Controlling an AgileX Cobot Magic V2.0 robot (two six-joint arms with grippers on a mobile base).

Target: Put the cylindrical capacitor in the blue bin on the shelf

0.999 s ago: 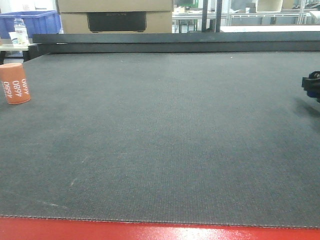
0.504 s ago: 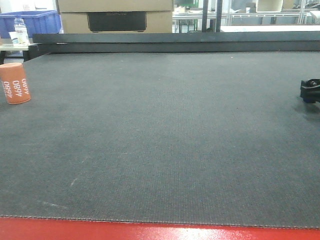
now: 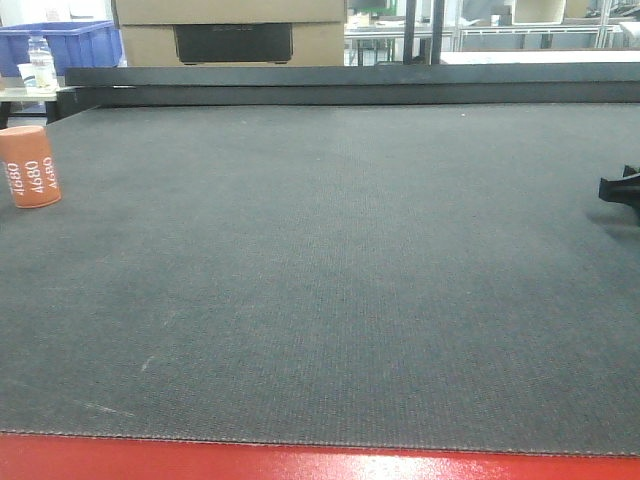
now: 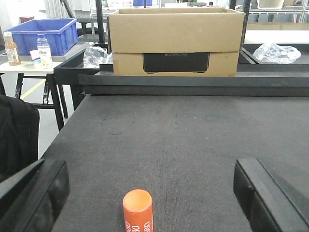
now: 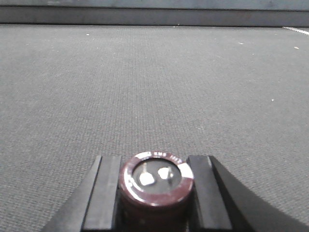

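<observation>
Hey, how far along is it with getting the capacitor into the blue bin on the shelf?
Done: the pickup looks finished. The right gripper is shut on a dark maroon cylinder with two terminals, seemingly the capacitor.
In hand: it is held low over the mat.
Left: carrying it to the bin and releasing it; the blue bin on its shelf shows at the upper left of the front and left wrist views.
The orange 4680 cylinder stands untouched before the open left gripper.
</observation>
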